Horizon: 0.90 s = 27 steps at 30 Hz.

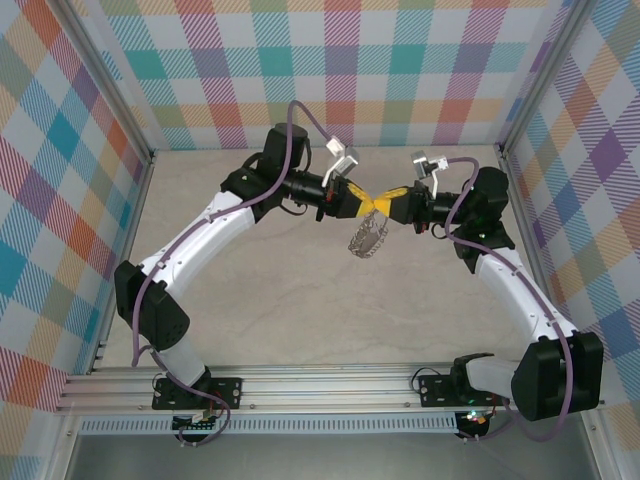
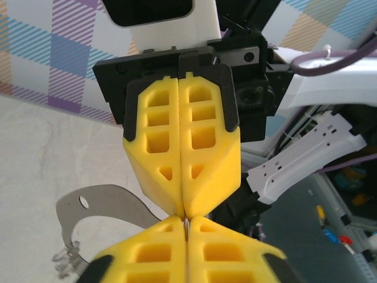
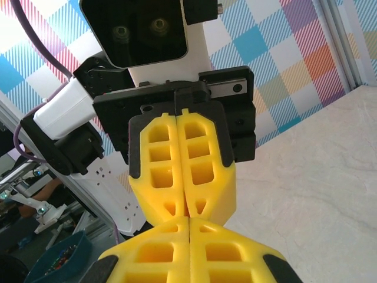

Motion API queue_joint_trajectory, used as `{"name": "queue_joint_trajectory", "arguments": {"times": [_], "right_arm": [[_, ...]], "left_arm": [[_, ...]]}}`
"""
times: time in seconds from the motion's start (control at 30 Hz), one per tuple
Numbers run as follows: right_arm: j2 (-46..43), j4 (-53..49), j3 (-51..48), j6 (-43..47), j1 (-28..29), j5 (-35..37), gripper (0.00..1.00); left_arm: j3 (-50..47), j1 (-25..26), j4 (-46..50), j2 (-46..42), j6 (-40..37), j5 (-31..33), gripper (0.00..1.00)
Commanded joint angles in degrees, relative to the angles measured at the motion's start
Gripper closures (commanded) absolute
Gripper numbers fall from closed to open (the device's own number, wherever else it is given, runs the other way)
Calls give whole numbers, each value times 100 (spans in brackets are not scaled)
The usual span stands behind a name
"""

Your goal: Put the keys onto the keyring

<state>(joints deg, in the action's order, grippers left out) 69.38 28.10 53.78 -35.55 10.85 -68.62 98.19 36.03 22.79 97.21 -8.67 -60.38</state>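
Above the middle of the table my left gripper and right gripper meet tip to tip, both shut. In the left wrist view a thin silvery sliver of the keyring sits pinched between the left gripper's yellow fingertips, running up into the right gripper's closed tips. The rest of the keyring hangs below the meeting point as a silvery knobbly loop. A flat grey metal piece with a hole dangles beside it. The keys are hidden. The right gripper shows no gap between its pads.
The pale marble-look table is walled by checked panels on three sides. Both arms arch in from the near rail, their elbows out toward the side walls.
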Motion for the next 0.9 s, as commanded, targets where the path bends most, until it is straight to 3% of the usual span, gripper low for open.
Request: {"name": "queue_joint_trajectory", "arguments": {"times": [0.0,0.1,0.13,0.2,0.23,0.27,0.5,0.87], "right_arm": [[-90,-169,227,275,82,-18,100],[-173,-318,271,306,84,121,100],[-222,-414,286,329,78,194,94],[-443,-799,288,525,66,533,60],[-599,-1040,269,670,60,737,50],[-741,-1263,258,808,57,925,47],[-1760,-2051,-351,1215,56,2013,45],[-2034,-3165,-793,2086,151,2342,37]], "left_arm": [[191,106,-96,105,-22,-2,100],[167,139,-149,88,37,168,100],[136,150,-187,66,62,230,100],[33,150,-344,1,164,402,100],[-5,150,-408,-32,201,462,100],[-40,154,-443,-59,211,494,100],[-100,153,-542,-167,225,570,100],[64,149,-434,-141,200,522,100]]}}
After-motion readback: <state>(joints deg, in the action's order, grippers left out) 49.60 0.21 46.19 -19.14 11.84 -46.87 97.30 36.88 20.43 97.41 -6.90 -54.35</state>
